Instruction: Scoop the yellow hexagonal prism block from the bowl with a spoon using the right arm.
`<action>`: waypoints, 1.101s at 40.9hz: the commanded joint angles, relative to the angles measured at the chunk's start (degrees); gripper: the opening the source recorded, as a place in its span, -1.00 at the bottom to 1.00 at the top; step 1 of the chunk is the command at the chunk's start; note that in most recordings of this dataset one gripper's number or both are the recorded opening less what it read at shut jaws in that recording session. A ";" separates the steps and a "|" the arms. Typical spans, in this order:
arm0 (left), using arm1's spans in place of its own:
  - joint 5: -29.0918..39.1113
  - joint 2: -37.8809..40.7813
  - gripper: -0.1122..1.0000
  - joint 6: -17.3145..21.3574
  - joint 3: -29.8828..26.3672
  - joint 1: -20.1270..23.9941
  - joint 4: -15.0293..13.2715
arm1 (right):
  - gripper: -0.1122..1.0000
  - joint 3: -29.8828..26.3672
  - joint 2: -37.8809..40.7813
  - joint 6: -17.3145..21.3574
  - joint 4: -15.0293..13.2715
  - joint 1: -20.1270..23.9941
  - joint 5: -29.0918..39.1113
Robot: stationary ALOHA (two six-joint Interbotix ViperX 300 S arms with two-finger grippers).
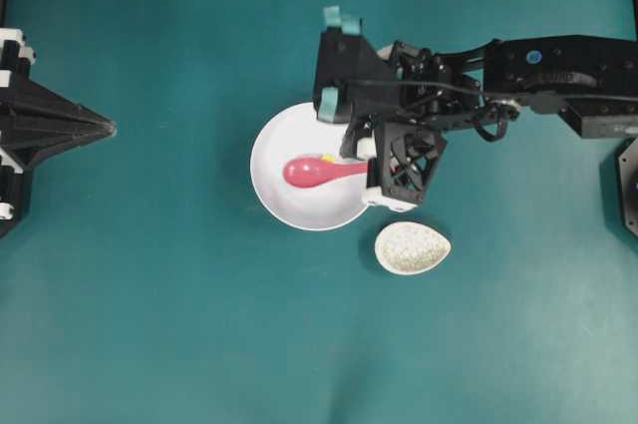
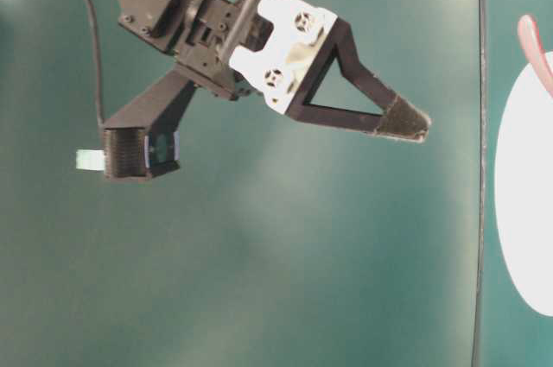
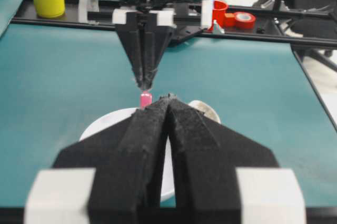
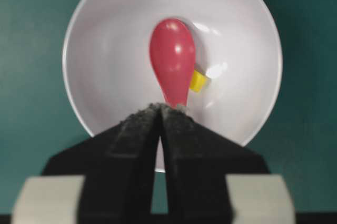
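Right wrist view: spoon (image 4: 172, 60) lies in the bowl (image 4: 105, 39).
Right gripper (image 4: 160, 109) pinches its handle; block (image 4: 198, 80) touches the scoop's side.

right end effector (image 2: 406, 123), jaws together, pointing right above the teal desk (image 2: 259, 255); white bowl (image 2: 523, 211) and pink spoon (image 2: 536, 47) at right edge.

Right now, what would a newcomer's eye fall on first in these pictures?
The pink-red spoon lying in the white bowl near the middle of the table stands out, with the tiny yellow block right beside its scoop. The right hand sits at the spoon's handle end, and a speckled spoon rest lies beside the bowl.
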 commanded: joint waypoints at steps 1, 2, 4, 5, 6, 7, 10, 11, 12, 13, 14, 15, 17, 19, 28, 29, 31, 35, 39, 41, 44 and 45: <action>-0.53 0.26 -0.82 -0.09 -1.67 0.09 0.09 | -0.54 -1.49 -1.49 -2.11 -0.09 0.35 0.35; -0.53 0.26 -0.82 -0.09 -1.67 0.09 0.09 | -0.51 -1.49 -1.41 -2.64 -0.09 0.44 0.44; -0.53 0.26 -0.82 -0.09 -1.67 0.09 0.09 | -0.38 -1.58 -1.41 -3.08 -0.09 0.44 0.70; -0.53 0.35 -0.82 -0.09 -1.67 0.09 0.18 | -0.32 -1.49 -1.41 -3.08 -0.09 0.44 0.79; -0.53 0.35 -0.82 -0.09 -1.67 0.09 0.09 | -0.24 -1.49 -1.41 -3.08 -0.09 0.44 0.88; -0.53 0.26 -0.82 -0.09 -1.67 0.09 0.18 | -0.19 -1.49 -1.41 -3.08 -0.09 0.44 0.88; -0.53 0.26 -0.82 -0.09 -1.67 0.00 0.09 | -0.02 -1.49 -1.41 -3.25 -0.09 0.44 0.97; -0.53 0.26 -0.82 -0.09 -1.67 0.09 0.18 | 0.01 -1.49 -1.41 -3.34 -0.09 0.44 0.88; -0.53 0.26 -0.82 -0.09 -1.67 0.09 0.18 | 0.04 -1.49 -1.32 -3.43 -0.18 0.44 0.97; -0.53 0.35 -0.82 -0.09 -1.67 0.09 0.09 | 0.07 -1.49 -1.32 -3.43 -0.09 0.44 0.97; -0.53 0.35 -0.82 -0.09 -1.67 0.09 0.09 | 0.09 -1.49 -1.23 -3.52 -0.09 0.44 0.97; -0.53 0.26 -0.82 -0.09 -1.67 0.09 0.18 | 0.10 -1.49 -1.14 -3.52 -0.09 0.44 0.97; -0.53 0.26 -0.82 -0.09 -1.67 0.09 0.09 | 0.09 -1.49 -0.79 -3.52 -0.09 0.44 1.05; -0.53 0.26 -0.82 -0.09 -1.67 0.09 0.09 | 0.09 -1.32 -0.35 -3.52 -0.18 0.44 0.97; -0.53 0.26 -0.82 -0.09 -1.67 0.09 0.09 | 0.09 -0.35 3.34 -2.90 -0.09 0.44 0.97; -0.53 0.35 -0.82 -0.09 -1.67 0.09 0.09 | 0.09 -0.35 3.78 -2.90 -0.09 0.44 1.05; -0.53 0.26 -0.82 -0.09 -1.67 0.09 0.09 | 0.09 -0.18 4.31 -2.90 0.00 0.44 0.97; -0.53 0.26 -0.82 -0.09 -1.58 0.09 0.09 | 0.09 0.18 5.19 -2.64 0.09 0.44 0.97; -0.44 0.35 -0.82 -0.09 -1.67 0.09 0.09 | 0.09 0.88 5.36 -2.55 0.26 0.44 0.53; -0.53 0.26 -0.82 -0.09 -1.67 0.09 0.09 | 0.09 1.41 5.45 -2.55 0.44 0.44 0.18; -0.53 0.26 -0.82 -0.09 -1.67 0.09 0.09 | 0.09 2.20 5.45 -2.46 0.70 0.44 -0.70; -0.53 0.26 -0.82 -0.09 -1.67 0.09 0.09 | 0.09 2.55 5.45 -2.46 0.79 0.44 -1.14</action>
